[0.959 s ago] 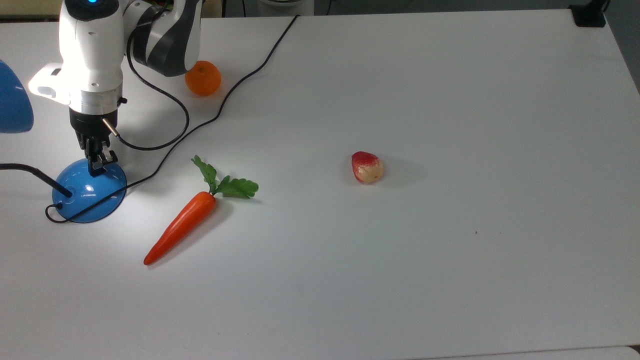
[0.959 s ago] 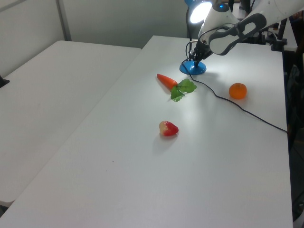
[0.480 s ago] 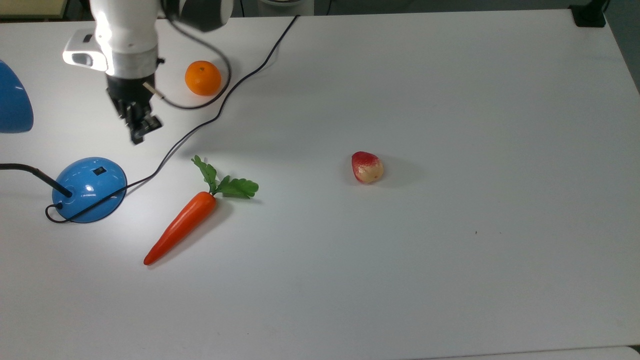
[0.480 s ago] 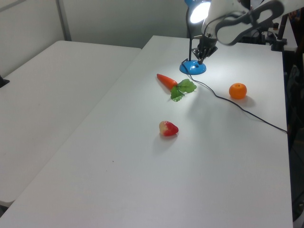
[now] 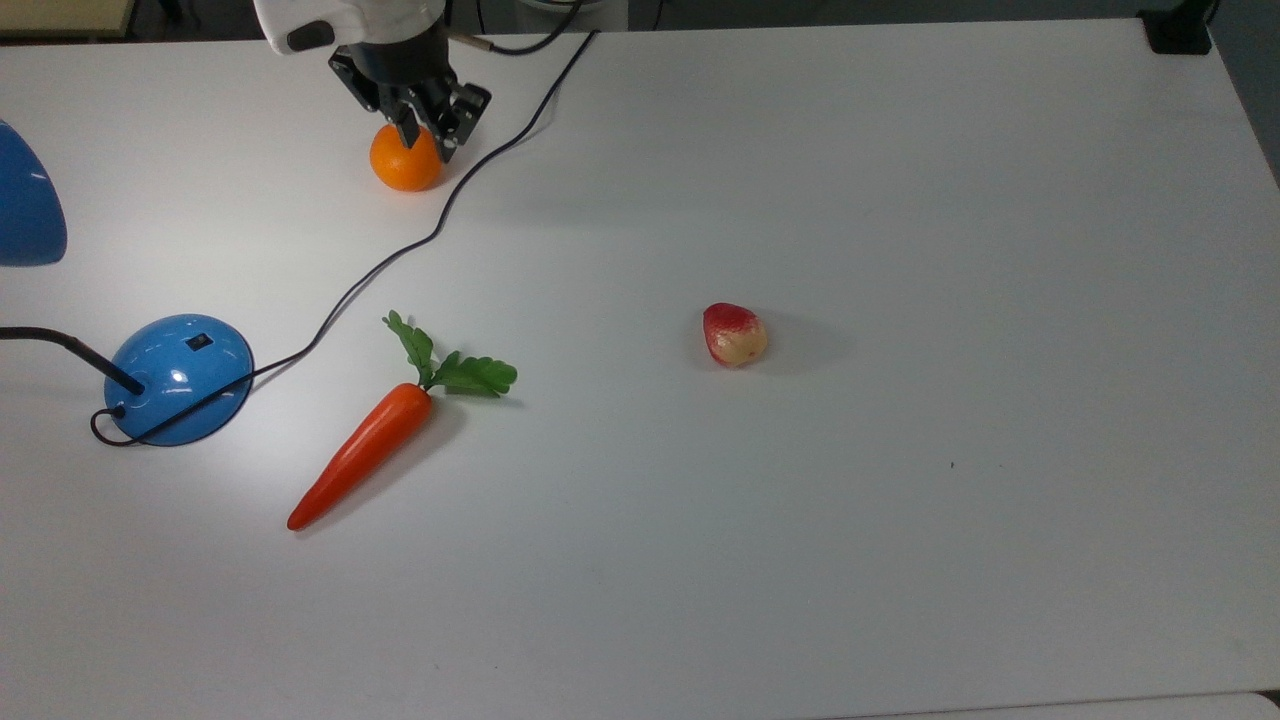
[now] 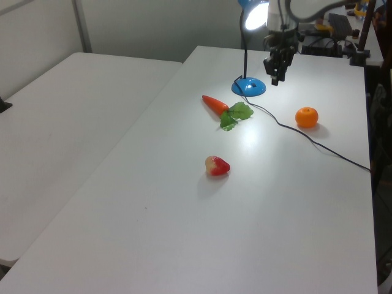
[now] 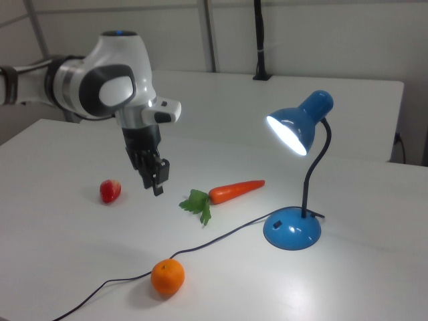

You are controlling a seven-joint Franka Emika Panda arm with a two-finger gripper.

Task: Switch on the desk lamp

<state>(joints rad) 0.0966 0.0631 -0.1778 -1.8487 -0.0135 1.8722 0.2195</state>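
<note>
The lamp (image 7: 294,231) is lit, you can see the bulb glowing inside the blue shade (image 7: 299,124) in the right view and a bright patch on the table (image 5: 900,500) around the base (image 5: 180,378) and the carrot (image 5: 368,450). In the top view the base sits near the top view's left edge, with the little black switch (image 5: 199,341) on top of the dome and the thin black neck (image 5: 70,348) running off to the left. The cord (image 5: 400,250) loops out from the base, passes just above the carrot's leaves and snakes up past the orange (image 5: 404,163) toward the far edge. The gripper (image 5: 430,132) is up in the air, well away from the base; in the top view it overlaps the top of the orange, but the right view puts it (image 7: 155,179) clearly above the table with the orange (image 7: 167,277) lower in frame, so not touching. Its fingers are partly open with nothing between them. In the left view the gripper (image 6: 277,70) hangs just to the left view's right of the base (image 6: 248,87), higher than it. The red and yellow fruit (image 5: 735,335) sits alone near the middle of the table, well apart from everything else.
</note>
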